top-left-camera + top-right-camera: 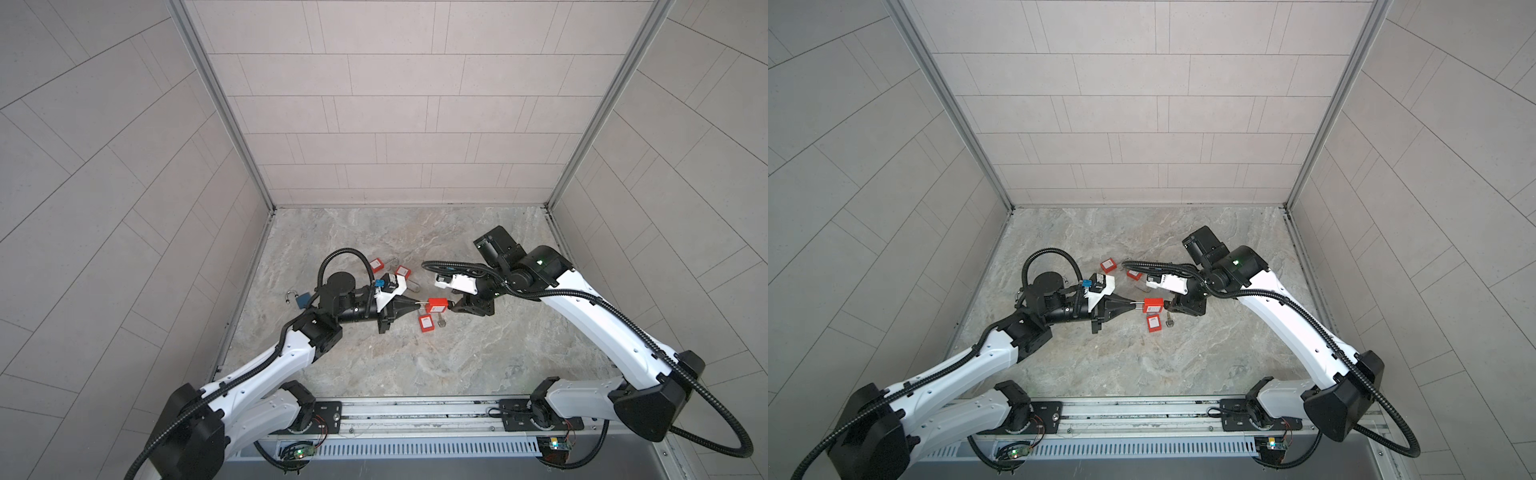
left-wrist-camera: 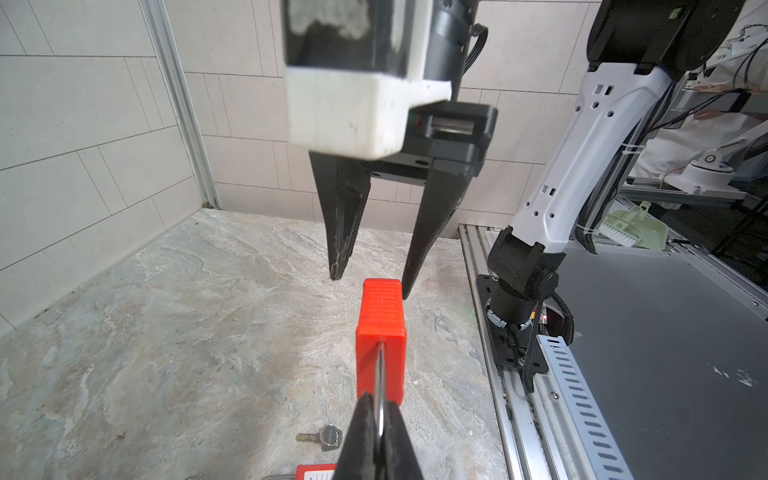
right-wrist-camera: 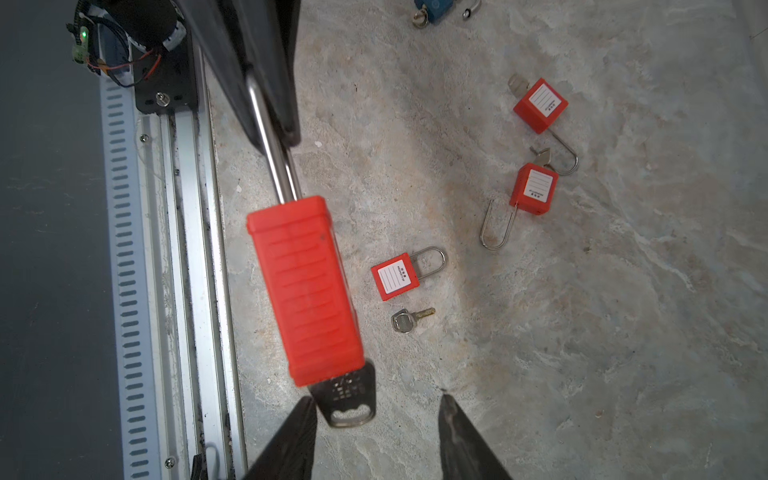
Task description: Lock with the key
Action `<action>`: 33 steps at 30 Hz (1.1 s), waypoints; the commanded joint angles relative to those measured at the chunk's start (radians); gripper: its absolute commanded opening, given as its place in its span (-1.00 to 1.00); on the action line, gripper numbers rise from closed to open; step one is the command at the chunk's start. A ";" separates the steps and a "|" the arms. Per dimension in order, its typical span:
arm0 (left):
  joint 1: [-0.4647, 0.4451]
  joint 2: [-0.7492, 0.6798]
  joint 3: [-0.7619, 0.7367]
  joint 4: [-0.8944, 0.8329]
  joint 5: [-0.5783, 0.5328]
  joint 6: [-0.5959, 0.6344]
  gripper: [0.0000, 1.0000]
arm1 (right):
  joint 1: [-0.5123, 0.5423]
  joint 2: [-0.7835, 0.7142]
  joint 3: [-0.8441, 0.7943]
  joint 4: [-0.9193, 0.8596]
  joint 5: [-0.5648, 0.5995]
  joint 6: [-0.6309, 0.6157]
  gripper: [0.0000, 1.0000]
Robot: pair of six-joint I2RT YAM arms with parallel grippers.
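Note:
A red padlock hangs above the table's middle, held level between both arms. My left gripper is shut on its steel shackle. A silver key sticks out of the padlock's bottom end. My right gripper is open at that end. The key's head lies between the spread jaws, close beside one finger and far from its mate. In the left wrist view the right gripper stands just past the padlock's far end.
On the marble lie a closed red padlock with a loose key beside it, two red padlocks with open shackles, and a blue padlock at the left. The metal rail runs along the front edge.

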 commanded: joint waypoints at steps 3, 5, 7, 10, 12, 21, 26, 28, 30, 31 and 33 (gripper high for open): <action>-0.007 -0.012 0.040 0.045 0.026 -0.020 -1.00 | -0.006 0.032 0.011 -0.013 -0.024 0.001 -0.08; -0.009 -0.013 0.042 0.046 0.022 -0.022 -1.00 | -0.005 0.044 0.012 -0.022 -0.058 -0.013 -0.11; -0.008 -0.011 0.043 0.045 0.021 -0.021 -1.00 | -0.005 0.046 0.006 -0.015 -0.075 -0.017 -0.15; -0.009 -0.004 0.047 0.047 0.018 -0.020 -1.00 | -0.006 0.048 -0.001 -0.010 -0.096 -0.032 -0.21; -0.009 -0.007 0.048 0.049 0.011 -0.020 -1.00 | -0.005 0.047 -0.002 -0.010 -0.103 -0.041 -0.26; -0.009 -0.004 0.050 0.047 0.002 -0.023 -1.00 | -0.006 -0.016 -0.053 0.040 -0.080 -0.092 -0.48; -0.008 0.002 0.054 0.045 0.004 -0.025 -1.00 | -0.005 -0.073 -0.104 0.089 -0.055 -0.125 -0.48; -0.008 0.006 0.056 0.046 0.010 -0.026 -1.00 | -0.005 -0.095 -0.122 0.112 -0.033 -0.130 -0.38; -0.009 0.006 0.056 0.046 0.012 -0.026 -1.00 | -0.005 -0.108 -0.134 0.123 -0.015 -0.132 -0.31; -0.009 0.008 0.056 0.045 0.013 -0.028 -1.00 | -0.005 -0.111 -0.135 0.120 -0.011 -0.133 -0.29; -0.009 0.009 0.057 0.046 0.015 -0.028 -1.00 | -0.006 -0.105 -0.123 0.104 -0.017 -0.135 -0.29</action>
